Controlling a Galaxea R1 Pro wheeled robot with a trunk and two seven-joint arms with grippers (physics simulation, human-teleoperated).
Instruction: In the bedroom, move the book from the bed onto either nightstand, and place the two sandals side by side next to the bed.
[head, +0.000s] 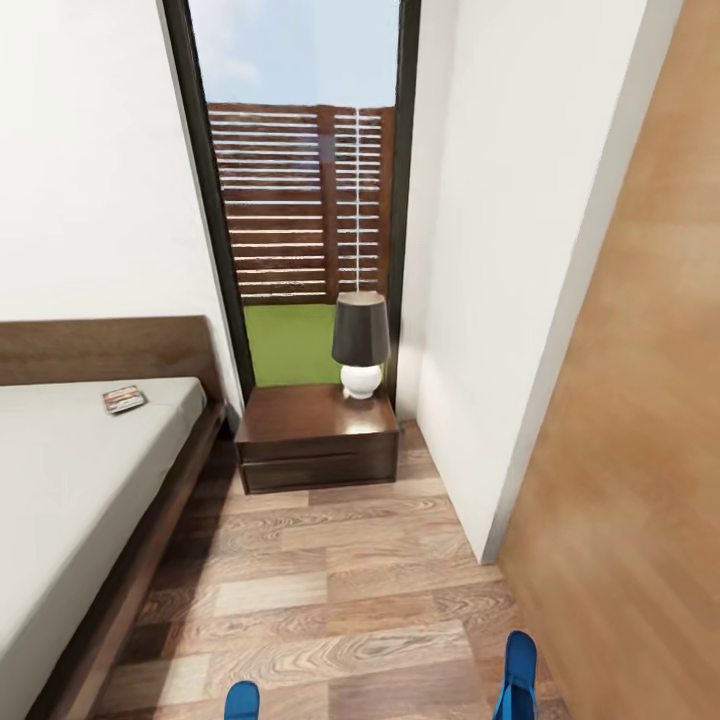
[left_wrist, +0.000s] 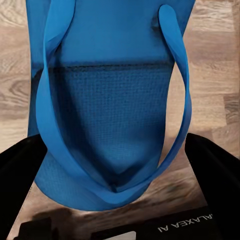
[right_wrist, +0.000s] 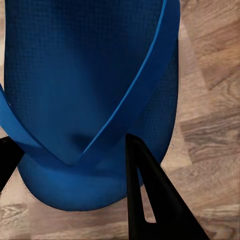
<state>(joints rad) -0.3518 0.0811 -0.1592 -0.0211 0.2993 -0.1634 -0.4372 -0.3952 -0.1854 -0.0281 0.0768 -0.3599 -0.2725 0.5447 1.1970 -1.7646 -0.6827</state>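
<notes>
Left gripper (left_wrist: 117, 200): I have it clamped on one blue sandal (left_wrist: 107, 115), toe end between the black fingers (left_wrist: 20, 175), wood floor (left_wrist: 220, 60) beneath.

Right gripper (right_wrist: 75, 185): I have it clamped on the other sandal (right_wrist: 85, 90), one finger (right_wrist: 150, 195) across its toe edge.

Book (head: 124, 399): on the bed (head: 70, 480), well ahead of my left gripper.

Nightstand (head: 318, 436): ahead between both grippers, lamp (head: 360, 343) on top.
</notes>
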